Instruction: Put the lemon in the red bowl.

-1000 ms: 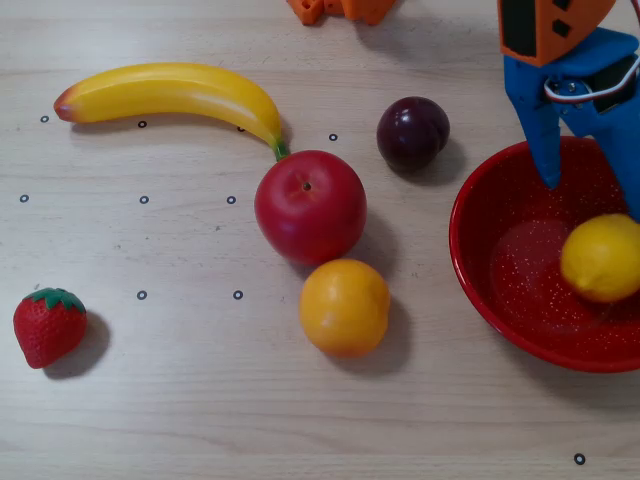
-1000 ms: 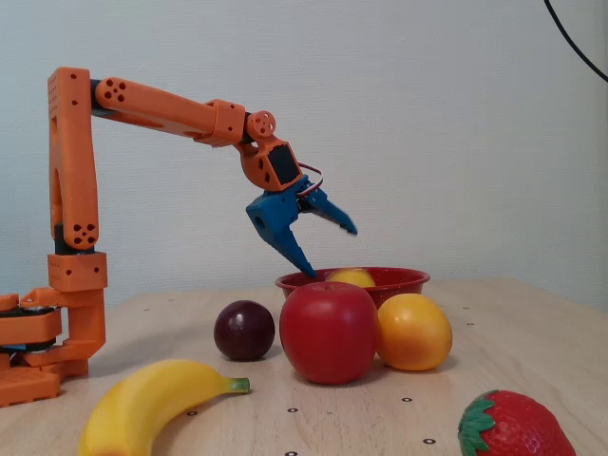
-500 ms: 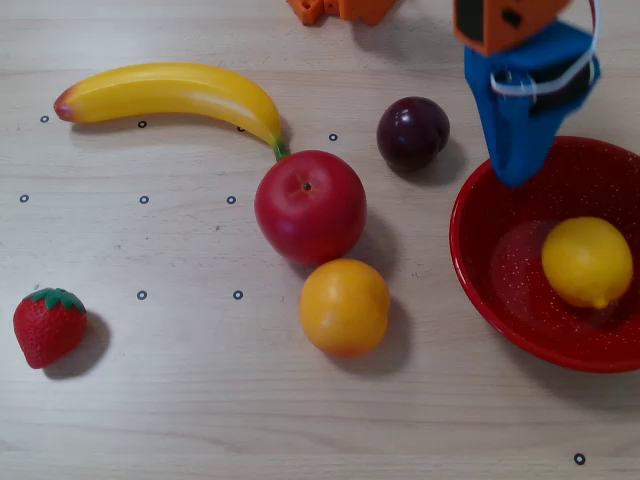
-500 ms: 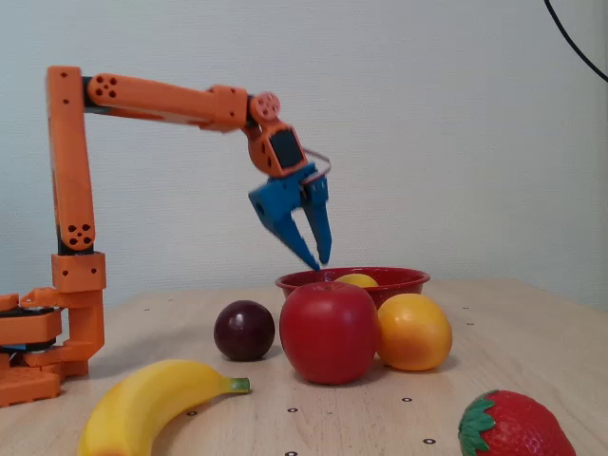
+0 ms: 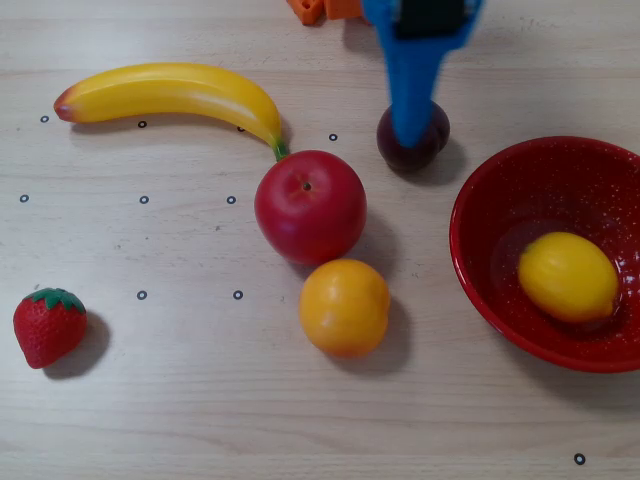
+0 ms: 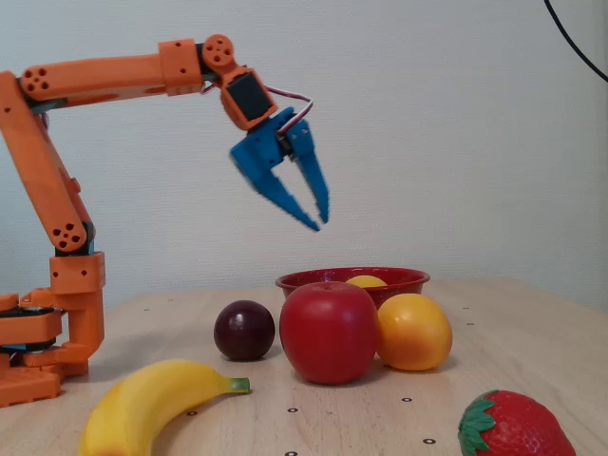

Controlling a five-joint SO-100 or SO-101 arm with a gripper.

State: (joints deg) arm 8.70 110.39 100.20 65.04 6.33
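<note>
The lemon lies inside the red bowl, resting on the bowl's floor toward its right side in the overhead view; in the fixed view only its yellow top shows above the bowl's rim. So the placing itself looks done.

The pincer hangs in the air, well above the bowl and clear of it. It holds nothing. In the fixed view its two blue fingers stand a narrow way apart, tips close together but not quite meeting. In the overhead view the pincer shows as a single blurred blue shape over the plum, so the gap cannot be judged there.

The banana, apple, orange and strawberry lie on the desk, outside the bowl.

What seems left is only for the arm to go to rest, if anything at all.
</note>
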